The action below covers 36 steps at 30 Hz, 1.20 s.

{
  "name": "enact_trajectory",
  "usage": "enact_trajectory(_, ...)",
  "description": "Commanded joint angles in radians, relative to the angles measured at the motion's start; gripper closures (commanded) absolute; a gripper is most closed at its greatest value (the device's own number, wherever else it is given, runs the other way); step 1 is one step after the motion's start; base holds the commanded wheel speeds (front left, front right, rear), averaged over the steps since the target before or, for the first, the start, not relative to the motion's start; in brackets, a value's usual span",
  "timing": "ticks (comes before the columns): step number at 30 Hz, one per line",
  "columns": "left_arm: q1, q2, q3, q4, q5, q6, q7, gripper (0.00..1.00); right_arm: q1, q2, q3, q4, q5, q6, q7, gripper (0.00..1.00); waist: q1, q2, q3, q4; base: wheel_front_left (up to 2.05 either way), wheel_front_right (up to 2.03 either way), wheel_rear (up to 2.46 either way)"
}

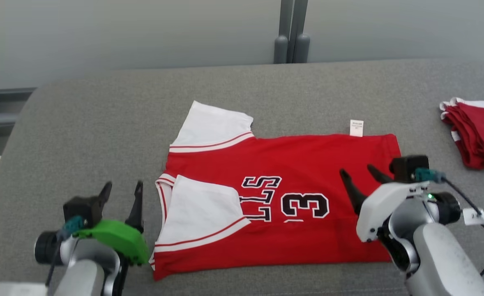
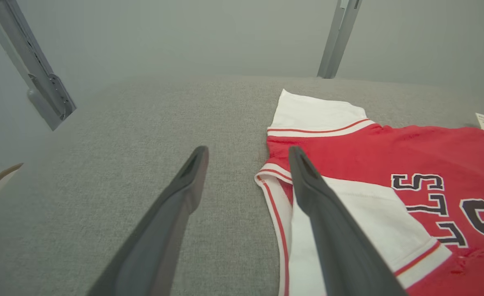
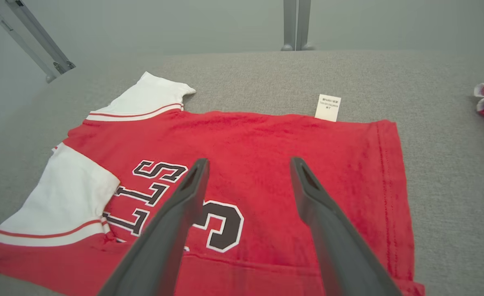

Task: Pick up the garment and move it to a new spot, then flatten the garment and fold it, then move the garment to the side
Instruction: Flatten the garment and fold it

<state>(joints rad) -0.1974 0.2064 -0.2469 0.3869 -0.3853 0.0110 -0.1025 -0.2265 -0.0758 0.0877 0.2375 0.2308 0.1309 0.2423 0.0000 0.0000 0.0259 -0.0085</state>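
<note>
The garment [image 1: 299, 172] is a red jersey with white sleeves and black lettering, lying flat on the grey table, its near edge folded over the body. One white sleeve [image 1: 203, 213] lies folded across the front. My left gripper [image 1: 121, 190] is open, just left of the jersey's collar end and above the table. In the left wrist view the garment [image 2: 410, 152] lies to the right of the open left gripper [image 2: 246, 153]. My right gripper [image 1: 359, 172] is open above the jersey's hem end. Beneath the open right gripper [image 3: 248, 163] in its wrist view is the garment [image 3: 266, 139].
The grey fabric table [image 1: 102, 123] has free room to the left and behind the jersey. A stack of folded red garments [image 1: 480, 135] lies at the right edge. A white label [image 1: 356, 127] sticks out from the jersey's far edge. A grey post [image 1: 291, 31] stands behind the table.
</note>
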Motion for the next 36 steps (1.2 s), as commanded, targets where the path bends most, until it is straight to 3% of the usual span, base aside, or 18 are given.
enact_trajectory(1, -0.039, 0.009, 0.001, 0.004, -0.010, -0.007, 0.012, 0.00, -0.022, -0.008, 0.003, -0.001, -0.007, 0.000, 0.020, 0.00, 0.0000, 0.0000, 0.067, -0.024, 0.00, 0.00, 0.00)
enact_trajectory(10, -0.384, 0.070, -0.065, 0.121, 0.022, -0.095, 0.234, 0.00, -0.294, -0.073, 0.017, 0.011, -0.020, -0.001, 0.335, 0.00, 0.0000, 0.0000, 0.223, -0.087, 0.00, 0.00, 0.00)
enact_trajectory(15, -0.540, 0.087, -0.088, 0.188, 0.008, -0.121, 0.307, 0.00, -0.401, -0.087, 0.037, 0.023, -0.024, -0.001, 0.423, 0.00, 0.0000, 0.0000, 0.300, -0.123, 0.00, 0.00, 0.00)
enact_trajectory(24, -0.739, 0.144, -0.126, 0.308, 0.028, -0.134, 0.376, 0.00, -0.537, -0.111, 0.086, 0.000, -0.027, -0.001, 0.439, 0.00, 0.0000, 0.0000, 0.428, -0.199, 0.00, 0.00, 0.00)
enact_trajectory(36, -0.909, 0.144, -0.172, 0.429, 0.041, -0.138, 0.389, 0.00, -0.559, -0.123, 0.067, -0.026, -0.032, -0.001, 0.397, 0.00, 0.0000, 0.0000, 0.529, -0.220, 0.00, 0.00, 0.00)
